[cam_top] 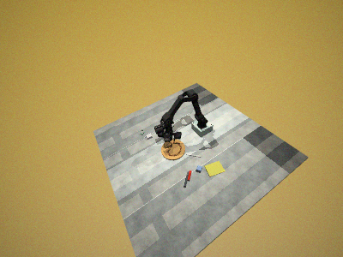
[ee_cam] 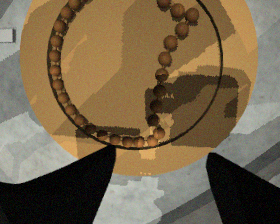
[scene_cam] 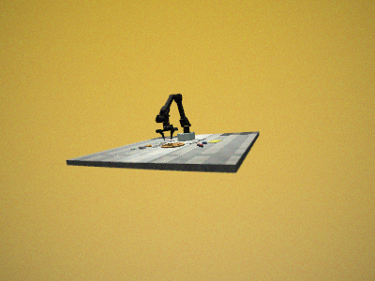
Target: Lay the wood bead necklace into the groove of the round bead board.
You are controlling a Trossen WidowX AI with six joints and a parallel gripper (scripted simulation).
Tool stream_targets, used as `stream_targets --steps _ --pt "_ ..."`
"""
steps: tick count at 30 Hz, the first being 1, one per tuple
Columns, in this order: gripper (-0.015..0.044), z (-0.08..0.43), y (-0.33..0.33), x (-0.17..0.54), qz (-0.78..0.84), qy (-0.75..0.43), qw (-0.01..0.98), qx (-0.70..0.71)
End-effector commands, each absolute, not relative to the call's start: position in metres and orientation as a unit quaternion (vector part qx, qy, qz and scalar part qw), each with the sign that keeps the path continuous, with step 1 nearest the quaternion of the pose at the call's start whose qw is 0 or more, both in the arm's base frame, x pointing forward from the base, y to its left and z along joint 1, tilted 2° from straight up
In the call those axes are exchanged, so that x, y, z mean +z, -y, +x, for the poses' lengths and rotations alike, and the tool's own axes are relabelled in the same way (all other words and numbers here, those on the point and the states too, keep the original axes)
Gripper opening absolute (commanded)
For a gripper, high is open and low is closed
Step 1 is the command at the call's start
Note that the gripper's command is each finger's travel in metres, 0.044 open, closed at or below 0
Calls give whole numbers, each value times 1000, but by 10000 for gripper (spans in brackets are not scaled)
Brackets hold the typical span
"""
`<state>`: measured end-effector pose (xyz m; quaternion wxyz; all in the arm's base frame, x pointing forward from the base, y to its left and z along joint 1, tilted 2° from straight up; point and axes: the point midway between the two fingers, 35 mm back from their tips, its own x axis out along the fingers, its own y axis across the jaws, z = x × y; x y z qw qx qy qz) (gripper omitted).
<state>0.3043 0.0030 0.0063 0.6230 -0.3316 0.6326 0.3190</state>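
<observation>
The round bead board (cam_top: 173, 158) (scene_cam: 172, 145) (ee_cam: 35, 65) lies flat under the arm. The wood bead necklace (ee_cam: 170, 43) lies on it. In the wrist view, its left and lower beads follow the dark groove. On the right, its beads run inside the groove in a nearly straight strand across the board, with a kink at the top. The right part of the groove holds no beads where it shows. The top is cut off. My gripper (ee_cam: 161, 155) (cam_top: 171, 143) (scene_cam: 168, 139) is open and empty, above the board's near edge, with no bead between the fingertips.
The arm's grey base (cam_top: 202, 129) stands behind the board. A yellow square (cam_top: 214, 168), a blue cube (cam_top: 199, 169) and a red and dark tool (cam_top: 189, 176) lie in front. A thin white stick (cam_top: 193, 155) lies beside the board. A small white block (cam_top: 148, 136) lies behind left.
</observation>
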Motion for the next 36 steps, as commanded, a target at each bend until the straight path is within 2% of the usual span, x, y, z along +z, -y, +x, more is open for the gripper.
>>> stream_targets --steps 1,34,36 --pt "120 305 -4 2 -336 -631 619 325" --pt "120 304 -3 -30 -336 -631 619 325" --pt "67 306 -3 -28 -335 -631 621 323"
